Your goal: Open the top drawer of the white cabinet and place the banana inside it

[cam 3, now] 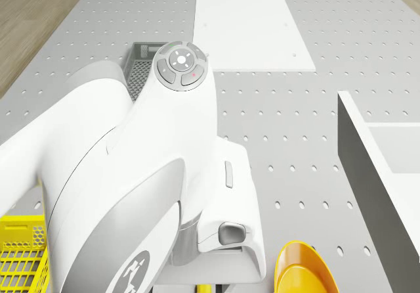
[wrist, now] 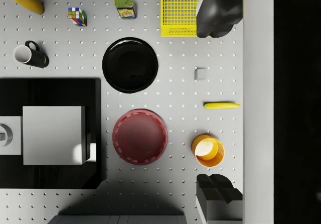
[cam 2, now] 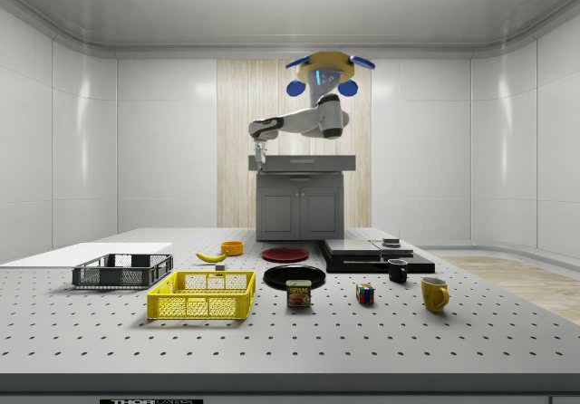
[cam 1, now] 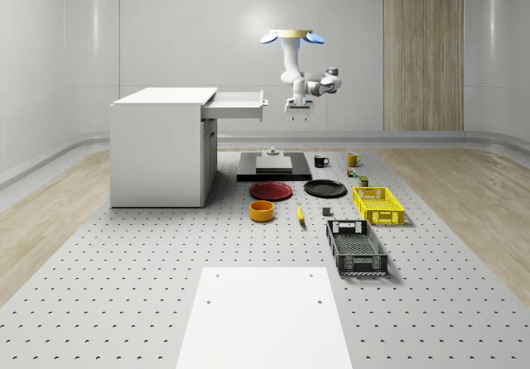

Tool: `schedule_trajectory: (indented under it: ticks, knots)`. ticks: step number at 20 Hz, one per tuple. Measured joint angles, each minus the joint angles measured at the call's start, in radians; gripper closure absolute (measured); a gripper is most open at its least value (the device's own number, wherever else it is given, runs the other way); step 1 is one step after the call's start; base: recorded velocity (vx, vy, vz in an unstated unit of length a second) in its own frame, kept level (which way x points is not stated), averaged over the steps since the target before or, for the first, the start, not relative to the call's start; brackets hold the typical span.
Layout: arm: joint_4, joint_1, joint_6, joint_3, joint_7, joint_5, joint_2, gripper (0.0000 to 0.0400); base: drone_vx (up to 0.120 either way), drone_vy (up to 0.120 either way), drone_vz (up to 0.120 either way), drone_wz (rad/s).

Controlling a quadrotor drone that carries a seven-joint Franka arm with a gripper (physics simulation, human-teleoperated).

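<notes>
While drone (cam 1: 291,38) hovering beside open drawer (cam 1: 236,104), empty gripper (cam 1: 298,114) spread, banana (cam 3: 205,287) half-hidden

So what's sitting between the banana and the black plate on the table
In the wrist view, one small grey block lies between the banana and the black plate; otherwise that stretch of table is bare.

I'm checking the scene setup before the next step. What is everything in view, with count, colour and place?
cabinet: one, white, table's far end, top drawer open
banana: one, yellow, on the table beside the orange bowl
plates: two, red and black, side by side
crates: two, yellow and black
mugs: two, black and yellow
can: one, near the puzzle cube
drone: one, hovering beside the open drawer
tool: one, white, fingers open, empty, beside the drawer front
</notes>
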Motion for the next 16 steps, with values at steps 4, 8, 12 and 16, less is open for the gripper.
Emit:
schedule_trajectory:
  ticks: [4, 8, 12, 16]
  knots:
    - [0.0, 0.003, 0.005, -0.001, -0.003, -0.002, -0.009, 0.0, 0.04, 0.02, -0.12, 0.0]
    - [0.0, 0.004, 0.011, -0.001, -0.004, -0.004, -0.016, 0.0, 0.0, -0.05, -0.12, 0.0]
    - [0.0, 0.005, 0.016, -0.001, -0.005, -0.007, -0.023, 0.0, 0.09, -0.01, -0.12, 0.0]
    - [0.0, 0.006, 0.021, -0.001, -0.006, -0.009, -0.028, 0.0, 0.12, 0.0, -0.12, 0.0]
